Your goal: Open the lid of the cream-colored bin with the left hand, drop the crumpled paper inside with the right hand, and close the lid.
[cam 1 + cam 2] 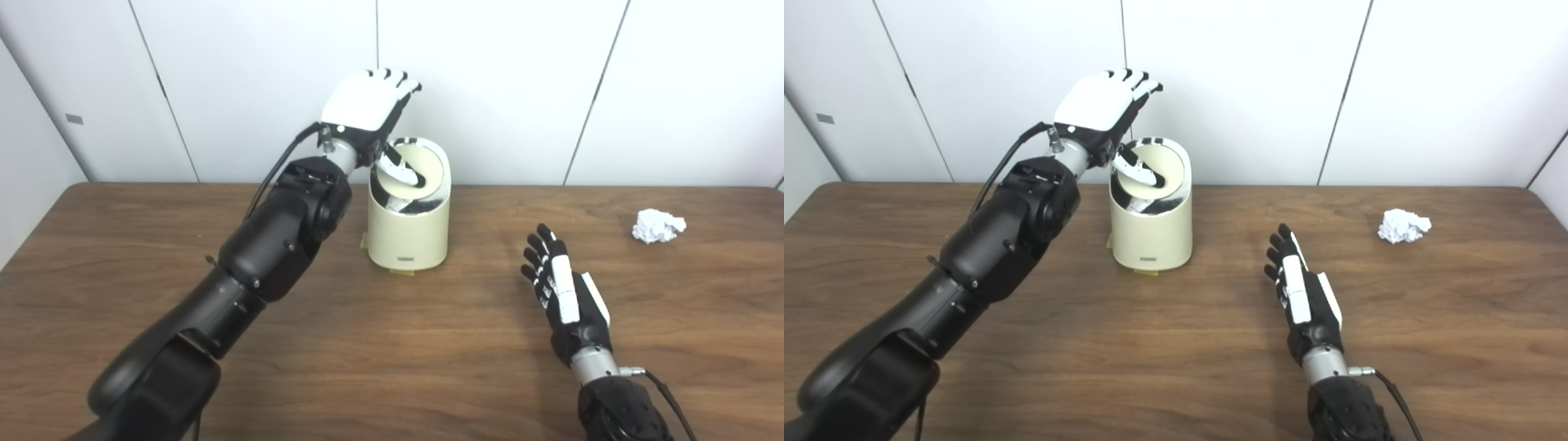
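Observation:
The cream-colored bin (407,236) stands upright near the back middle of the wooden table. Its round lid (425,165) is shut, hiding the inside. My left hand (364,104) hovers over the bin's back left rim with its fingers stretched out, and its thumb reaches down against the closed lid. It holds nothing. The crumpled white paper (658,225) lies on the table at the far right, untouched. My right hand (560,285) rests low over the table between bin and paper, edge-on, fingers straight and apart, holding nothing.
The brown wooden table (429,367) runs the full width of the view, backed by a white panelled wall (490,79). A bit of yellow tape (363,242) shows under the bin's base. My left forearm (275,245) crosses the table's left half.

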Tool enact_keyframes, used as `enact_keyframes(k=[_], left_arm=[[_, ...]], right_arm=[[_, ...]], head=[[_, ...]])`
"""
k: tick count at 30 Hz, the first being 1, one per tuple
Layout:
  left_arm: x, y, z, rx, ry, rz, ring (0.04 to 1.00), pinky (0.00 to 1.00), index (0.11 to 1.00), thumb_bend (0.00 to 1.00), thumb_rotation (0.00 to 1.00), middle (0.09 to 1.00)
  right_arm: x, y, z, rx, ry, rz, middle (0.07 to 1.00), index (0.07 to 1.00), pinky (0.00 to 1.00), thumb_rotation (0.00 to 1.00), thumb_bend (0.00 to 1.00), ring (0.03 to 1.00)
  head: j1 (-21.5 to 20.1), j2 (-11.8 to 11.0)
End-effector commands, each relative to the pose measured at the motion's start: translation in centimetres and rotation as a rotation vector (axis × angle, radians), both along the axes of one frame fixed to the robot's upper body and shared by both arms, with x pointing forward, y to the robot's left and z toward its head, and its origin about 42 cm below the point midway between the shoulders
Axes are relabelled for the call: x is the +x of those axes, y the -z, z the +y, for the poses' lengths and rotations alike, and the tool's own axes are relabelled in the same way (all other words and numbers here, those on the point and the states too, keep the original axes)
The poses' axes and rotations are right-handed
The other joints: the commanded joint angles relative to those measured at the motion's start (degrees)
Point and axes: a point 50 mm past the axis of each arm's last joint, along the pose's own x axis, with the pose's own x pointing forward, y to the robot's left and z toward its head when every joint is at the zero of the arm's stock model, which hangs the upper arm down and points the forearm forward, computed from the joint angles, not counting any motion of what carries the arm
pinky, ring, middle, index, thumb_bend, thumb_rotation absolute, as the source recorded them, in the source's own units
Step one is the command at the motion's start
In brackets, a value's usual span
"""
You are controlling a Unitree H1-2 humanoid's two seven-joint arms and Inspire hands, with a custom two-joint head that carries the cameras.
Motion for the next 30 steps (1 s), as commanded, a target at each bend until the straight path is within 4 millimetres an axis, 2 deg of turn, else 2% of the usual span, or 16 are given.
enact_keyframes(k=[1,2,4,5,7,9,13,14,17,19,22,26,28,30], left_arm=[[-0.1,-3.8,0.6,-0.165,-0.016,-0.038,0.93,0.88,0.908,0.89,0.04,0.939],[-0.3,-4.5,0.9,-0.233,-0.025,-0.038,0.899,0.81,0.893,0.87,0.06,0.921],[-0.9,-5.5,1.7,-0.38,-0.035,-0.044,0.874,0.75,0.862,0.84,0.08,0.893],[-1.3,-5.9,2.2,-0.454,-0.039,-0.042,0.834,0.71,0.837,0.79,0.1,0.861],[-2.0,-6.0,3.2,-0.568,-0.042,-0.036,0.795,0.66,0.829,0.68,0.15,0.84],[-2.6,-5.4,4.1,-0.643,-0.054,-0.033,0.784,0.64,0.828,0.64,0.17,0.832],[-4.0,-2.5,5.5,-0.779,-0.099,-0.005,0.788,0.69,0.83,0.54,0.2,0.816],[-4.5,-1.6,5.9,-0.803,-0.11,0.005,0.815,0.73,0.882,0.49,0.3,0.832],[-6.8,2.0,7.2,-0.916,-0.097,0.037,0.885,0.83,0.975,0.45,0.48,0.894],[-8.7,4.5,7.8,-0.988,-0.083,0.062,0.913,0.85,0.994,0.45,0.56,0.925],[-11.2,6.9,8.4,-1.012,-0.082,0.068,0.921,0.86,1.0,0.45,0.7,0.941],[-13.6,9.1,8.6,-1.04,-0.097,0.088,0.907,0.86,0.994,0.44,0.8,0.932],[-14.8,10.2,8.7,-1.044,-0.108,0.111,0.909,0.88,0.996,0.44,0.88,0.935],[-15.6,11.1,8.8,-1.058,-0.117,0.142,0.93,0.95,1.0,0.45,0.97,0.949]], right_arm=[[0.9,-2.4,0.2,-0.003,-0.013,-0.113,0.971,0.994,0.94,1.0,0.67,0.966],[0.8,-2.4,0.2,-0.002,-0.012,-0.113,0.971,0.992,0.94,1.0,0.68,0.967],[0.8,-2.4,0.1,0.003,-0.009,-0.112,0.97,0.99,0.94,1.0,0.67,0.967],[0.8,-2.5,0.0,0.004,-0.007,-0.112,0.971,0.988,0.95,1.0,0.67,0.969],[0.8,-2.5,-0.1,0.0,-0.003,-0.113,0.967,0.983,0.94,1.0,0.67,0.966],[0.9,-2.6,-0.3,-0.008,0.002,-0.119,0.963,0.98,0.94,1.0,0.66,0.963],[1.1,-2.8,-0.6,-0.005,0.008,-0.122,0.96,0.974,0.93,1.0,0.65,0.961],[1.1,-2.8,-0.6,-0.006,0.009,-0.123,0.961,0.972,0.93,1.0,0.66,0.961],[1.1,-3.1,-0.7,-0.031,0.015,-0.126,0.961,0.972,0.92,0.99,0.65,0.959],[1.1,-3.4,-0.6,-0.059,0.024,-0.124,0.962,0.978,0.9,0.95,0.61,0.952],[1.1,-3.6,-0.5,-0.075,0.041,-0.129,0.957,0.975,0.89,0.87,0.55,0.945],[1.1,-3.9,-0.4,-0.078,0.066,-0.142,0.946,0.963,0.88,0.82,0.54,0.931],[1.2,-4.3,-0.6,-0.104,0.076,-0.155,0.946,0.964,0.86,0.8,0.52,0.921],[1.4,-4.8,-1.0,-0.129,0.083,-0.168,0.943,0.965,0.84,0.74,0.5,0.903]], head=[[-0.04,0.03],[-0.07,-0.03],[0.06,0.06],[0.04,0.23],[0.3,0.46],[0.49,0.57],[0.62,0.5],[0.57,0.56],[0.27,0.45],[-0.79,0.69],[-1.33,0.68],[-1.17,0.32],[-1.25,0.18],[-1.45,0.16]])
